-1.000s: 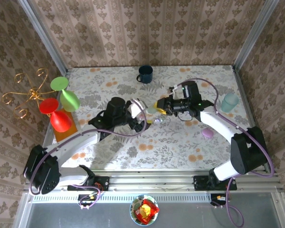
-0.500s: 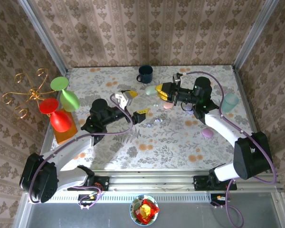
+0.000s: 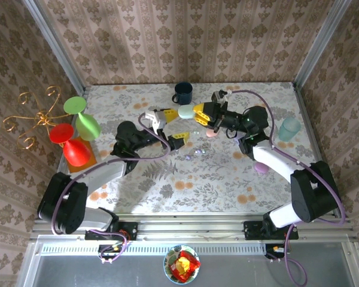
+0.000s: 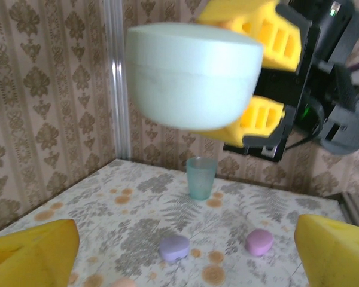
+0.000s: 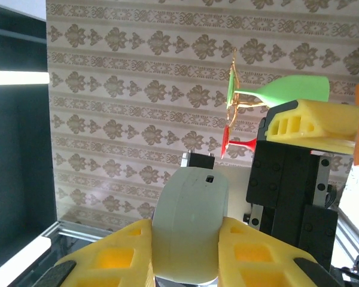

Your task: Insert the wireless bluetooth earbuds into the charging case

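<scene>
Nearest, around the middle of the desk (image 3: 137,179), the wireless bluetooth earbuds (image 3: 197,152) lie loose as tiny pale bits, none seated in anything. Just beyond them the left hand (image 3: 172,126) hangs with its yellow fingers wide apart, holding nothing and facing the mint charging case (image 4: 191,78). Toward the far edge, near the blue mug (image 3: 182,92), the right hand (image 5: 185,254) is clamped on that case, lifted off the desk. The case looks shut, so readying it seems the step; next likely calls for opening its lid
</scene>
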Controlling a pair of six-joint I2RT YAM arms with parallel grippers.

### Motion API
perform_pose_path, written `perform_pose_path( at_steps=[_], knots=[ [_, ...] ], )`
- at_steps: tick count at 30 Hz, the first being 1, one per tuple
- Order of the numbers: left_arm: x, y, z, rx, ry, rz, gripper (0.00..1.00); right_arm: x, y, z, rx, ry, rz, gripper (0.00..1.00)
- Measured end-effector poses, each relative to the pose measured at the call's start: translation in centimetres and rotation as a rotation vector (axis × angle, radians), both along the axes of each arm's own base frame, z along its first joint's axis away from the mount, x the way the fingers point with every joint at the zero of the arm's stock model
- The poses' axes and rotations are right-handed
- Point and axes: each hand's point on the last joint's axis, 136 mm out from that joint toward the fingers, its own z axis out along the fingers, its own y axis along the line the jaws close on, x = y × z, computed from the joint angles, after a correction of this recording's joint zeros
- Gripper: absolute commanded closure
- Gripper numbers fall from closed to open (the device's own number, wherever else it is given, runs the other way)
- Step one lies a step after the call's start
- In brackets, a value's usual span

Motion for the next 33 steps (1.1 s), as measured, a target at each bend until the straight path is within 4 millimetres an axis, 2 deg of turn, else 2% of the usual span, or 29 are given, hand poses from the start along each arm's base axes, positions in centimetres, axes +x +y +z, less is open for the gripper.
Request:
perform_pose_path(
  at_steps=[7,18,27,33],
  knots=[
    [-0.7,-0.5,1.4,-0.067,-0.046,-0.082,0.23,0.1,0.4,-1.2,0.02,0.052,0.019,0.86],
    [-1.8,-0.4,2.7,-0.096,-0.116,-0.124,0.26,-0.2,0.5,-0.9,0.034,0.055,0.03,0.87],
    [-1.5,-0.3,3.0,-0.091,-0.17,-0.106,0.37,-0.4,0.6,-0.6,0.042,0.039,0.037,0.87],
    [-1.4,-0.3,3.0,-0.091,-0.179,-0.097,0.34,-0.4,0.6,-0.7,0.042,0.039,0.037,0.88]
  ],
)
